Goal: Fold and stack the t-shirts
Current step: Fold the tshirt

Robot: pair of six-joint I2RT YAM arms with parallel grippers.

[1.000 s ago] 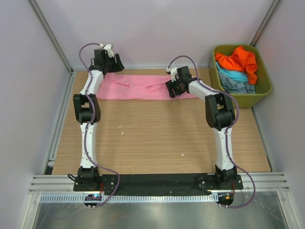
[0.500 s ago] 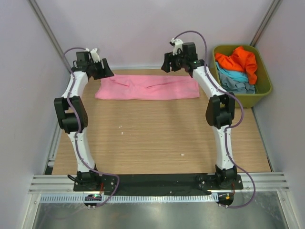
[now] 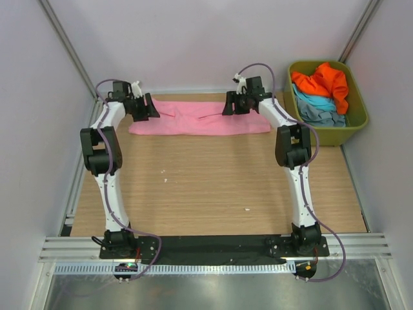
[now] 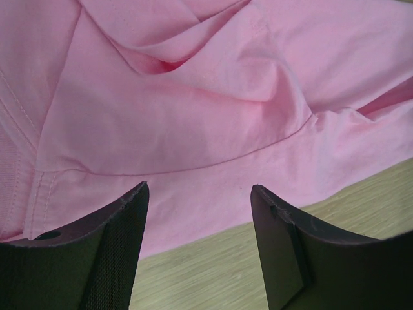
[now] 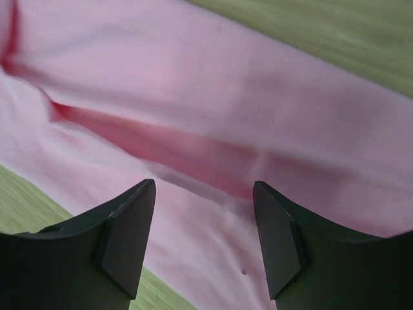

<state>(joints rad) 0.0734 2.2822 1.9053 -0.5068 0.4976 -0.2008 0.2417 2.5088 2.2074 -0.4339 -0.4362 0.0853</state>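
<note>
Forward, L gripper, R gripper hover over tee.

White arm links, black joints, purple cables; left hand: black wedge fingers.

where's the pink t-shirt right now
In the top view the pink t-shirt lies along the far edge of the table, left of the green tub, left claw over its left end, right claw over its right part.
</note>
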